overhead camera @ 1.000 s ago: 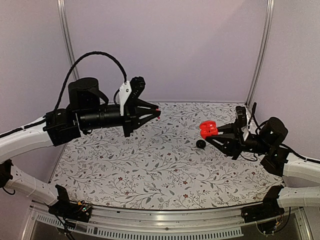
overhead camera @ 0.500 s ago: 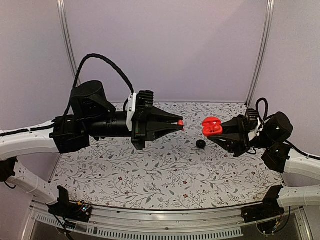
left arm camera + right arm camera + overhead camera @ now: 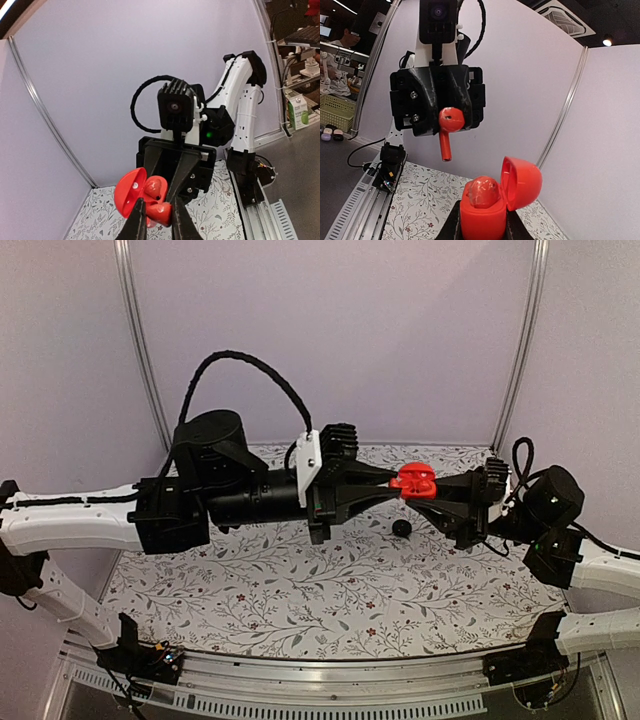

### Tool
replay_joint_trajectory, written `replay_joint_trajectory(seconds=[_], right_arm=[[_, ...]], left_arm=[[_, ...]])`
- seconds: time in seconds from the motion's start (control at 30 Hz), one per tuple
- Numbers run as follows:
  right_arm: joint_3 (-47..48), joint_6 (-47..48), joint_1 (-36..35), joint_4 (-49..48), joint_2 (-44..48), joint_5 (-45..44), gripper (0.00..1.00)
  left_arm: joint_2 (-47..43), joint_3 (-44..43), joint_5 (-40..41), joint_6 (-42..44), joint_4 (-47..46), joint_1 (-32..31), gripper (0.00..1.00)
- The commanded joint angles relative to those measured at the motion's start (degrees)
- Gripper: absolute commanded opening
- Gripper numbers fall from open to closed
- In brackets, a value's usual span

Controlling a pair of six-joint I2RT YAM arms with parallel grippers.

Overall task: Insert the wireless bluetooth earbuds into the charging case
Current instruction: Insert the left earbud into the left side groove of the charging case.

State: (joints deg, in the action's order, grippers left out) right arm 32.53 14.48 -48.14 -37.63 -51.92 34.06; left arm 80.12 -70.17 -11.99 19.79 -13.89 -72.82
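My right gripper (image 3: 482, 229) is shut on the body of a red charging case (image 3: 482, 220), held above the table with its lid (image 3: 521, 182) hinged open. One red earbud (image 3: 482, 191) sits in the case. My left gripper (image 3: 156, 220) is shut on a second red earbud (image 3: 161, 212). In the right wrist view this earbud (image 3: 451, 120) hangs stem down, above and left of the case, not touching it. From above, the left gripper (image 3: 392, 483) meets the case (image 3: 413, 481) nose to nose with the right gripper (image 3: 436, 490).
A small black round piece (image 3: 402, 528) lies on the flowered table cover (image 3: 300, 590), just below the two grippers. Grey walls with metal posts (image 3: 520, 350) close in the back and sides.
The left arm has reached far to the right, carrying the red earbud up to the case. The right gripper has raised the open case slightly and turned it toward the left arm.
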Motion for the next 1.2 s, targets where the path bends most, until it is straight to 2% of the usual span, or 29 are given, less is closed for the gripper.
replay_joint_trajectory(seconds=[0.0,0.13,0.37,1.17], right_arm=[[-1.20,1.82,-1.13,-2.49,0.57,-10.88,0.00],[-1.45,2.85,-1.69,-3.06,0.75,-15.44,0.00],[-1.69,3.57,-2.19,-2.44,0.99,-17.81,0.00],[-1.76,5.68,-4.83,-3.17,0.33,-25.71,0.00]], left_arm=[[2.51,-3.53,11.50,-6.47,-2.93,-0.68,0.05],[4.00,-5.71,17.86,-9.91,-1.48,-0.73,0.06],[5.44,-6.37,20.47,-12.76,-0.62,-0.75,0.05],[11.74,-14.16,20.33,-18.18,5.94,-0.59,0.04]])
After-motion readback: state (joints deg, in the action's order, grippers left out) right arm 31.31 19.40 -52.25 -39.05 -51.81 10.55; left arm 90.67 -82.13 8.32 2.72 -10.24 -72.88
